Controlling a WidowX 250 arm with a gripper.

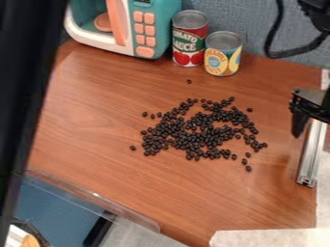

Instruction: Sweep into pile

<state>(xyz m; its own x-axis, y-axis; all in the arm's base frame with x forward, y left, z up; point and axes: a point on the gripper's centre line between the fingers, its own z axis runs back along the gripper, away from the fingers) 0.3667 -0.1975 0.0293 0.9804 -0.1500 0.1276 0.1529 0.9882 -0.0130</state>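
Note:
The black gripper [308,112] is at the right edge of the camera view, partly cut off by the frame, to the right of the beans. Many small black beans [203,137] lie spread in a loose, uneven patch around the middle of the wooden table [97,125]. Stray beans sit around the patch: one bean [189,81] lies behind it near the cans, one bean [132,147] at its left, and a few at its front right. A visible gap separates the gripper from the beans.
At the back stand a toy microwave [158,29], a red can [189,41] and a yellow can [223,55]. A metal rail [310,157] runs along the right side below the gripper. A clear plastic edge [97,198] borders the front left.

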